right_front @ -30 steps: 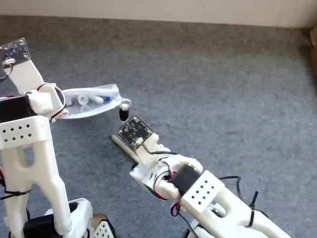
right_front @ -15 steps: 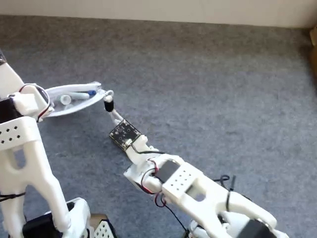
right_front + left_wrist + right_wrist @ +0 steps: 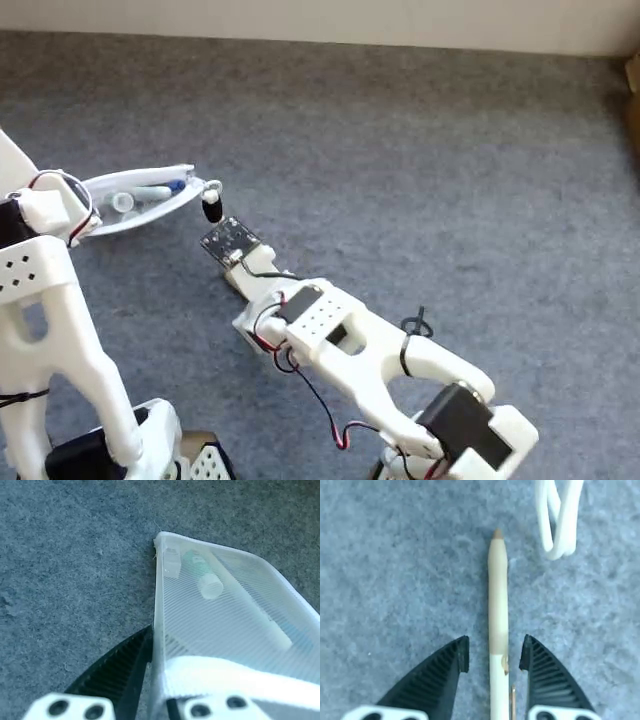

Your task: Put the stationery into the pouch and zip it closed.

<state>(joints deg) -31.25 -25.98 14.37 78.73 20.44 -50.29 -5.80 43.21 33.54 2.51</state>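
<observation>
My left gripper (image 3: pixel 154 647) is shut on the edge of the translucent white pouch (image 3: pixel 225 615), holding it at the table's left (image 3: pixel 140 198). Inside lie a white-capped tube (image 3: pixel 210 586), a green piece (image 3: pixel 192 560) and a blue-tipped pen (image 3: pixel 165 187). My right gripper (image 3: pixel 495 642) is open low over the carpet, its black fingers on either side of a tan pencil (image 3: pixel 497 600) that lies flat. The pencil's tip points at the pouch's white pull loop (image 3: pixel 559 517). In the high view the right gripper (image 3: pixel 212 210) sits just by the pouch's right end.
Grey carpet (image 3: pixel 450 170) covers the table, with open room to the right and back. The left arm's white base (image 3: pixel 198 462) stands at the front left. The right arm (image 3: pixel 360 350) stretches diagonally from the front right.
The left arm has pulled the pouch leftward. The right arm has stretched forward and left after it, staying over the pencil.
</observation>
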